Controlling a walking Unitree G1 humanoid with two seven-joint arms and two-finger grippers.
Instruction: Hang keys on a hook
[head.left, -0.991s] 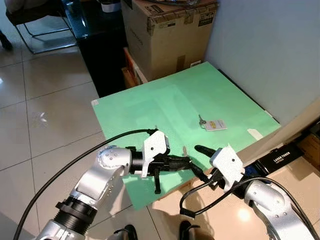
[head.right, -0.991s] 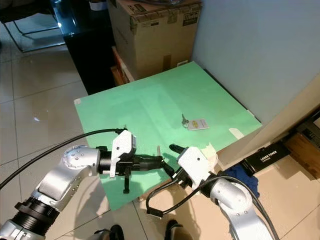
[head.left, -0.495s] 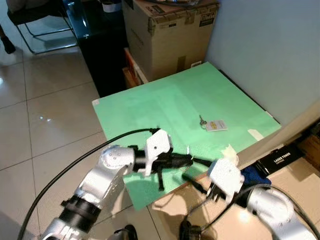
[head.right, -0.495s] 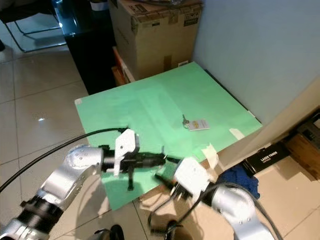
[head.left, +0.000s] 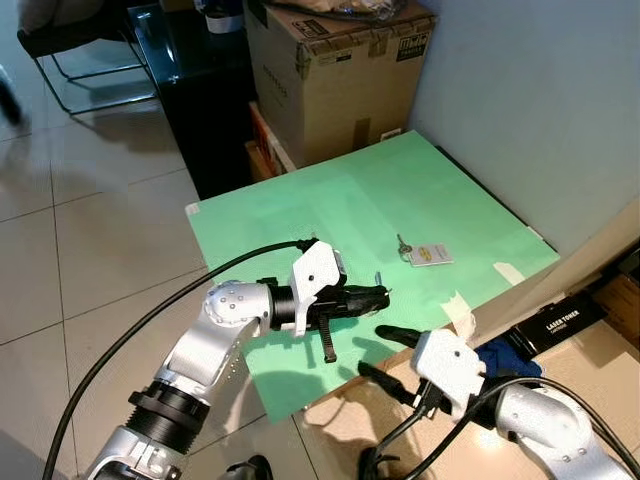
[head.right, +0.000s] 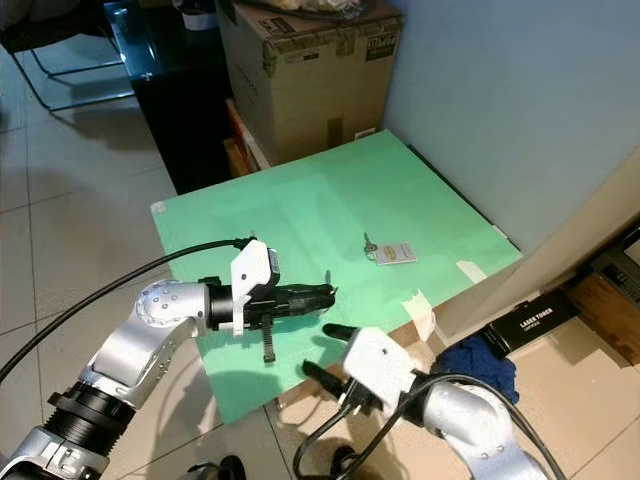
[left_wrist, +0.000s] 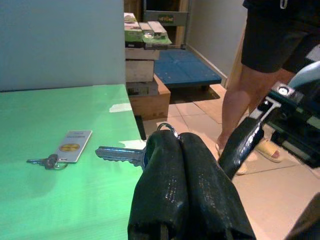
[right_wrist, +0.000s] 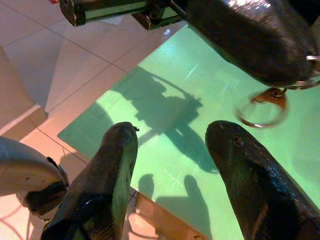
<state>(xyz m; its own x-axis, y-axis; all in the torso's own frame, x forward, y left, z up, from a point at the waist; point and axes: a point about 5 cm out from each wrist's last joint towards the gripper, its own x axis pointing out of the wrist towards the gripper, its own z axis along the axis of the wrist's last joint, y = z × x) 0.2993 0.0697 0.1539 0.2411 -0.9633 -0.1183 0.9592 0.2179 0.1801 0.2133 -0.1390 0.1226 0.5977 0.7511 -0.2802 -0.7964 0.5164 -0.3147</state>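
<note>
Left gripper (head.left: 380, 295), black fingers clamped on silver key with ring (left_wrist: 131, 152), raised off green mat (head.left: 300, 215) since 1.0 s ago, shifted toward tagged key set (head.left: 424, 252). Right gripper (head.left: 380, 352), fingers spread, dropped back from left fingertips to near mat edge, now apart. Camera apparently shifted slightly.

Up top, the head's two eyes look forward and steeply down from well above the green surface (head.left: 330, 200), both arms reaching in from the near edge. They share nearly the whole scene, the right eye shifted slightly sideways. The left wrist camera sits low, very near, looking along the left hand (left_wrist: 177, 150) across that surface toward the wall. The right wrist camera looks down past the right hand (right_wrist: 172, 165), very near the surface's near edge.
</note>
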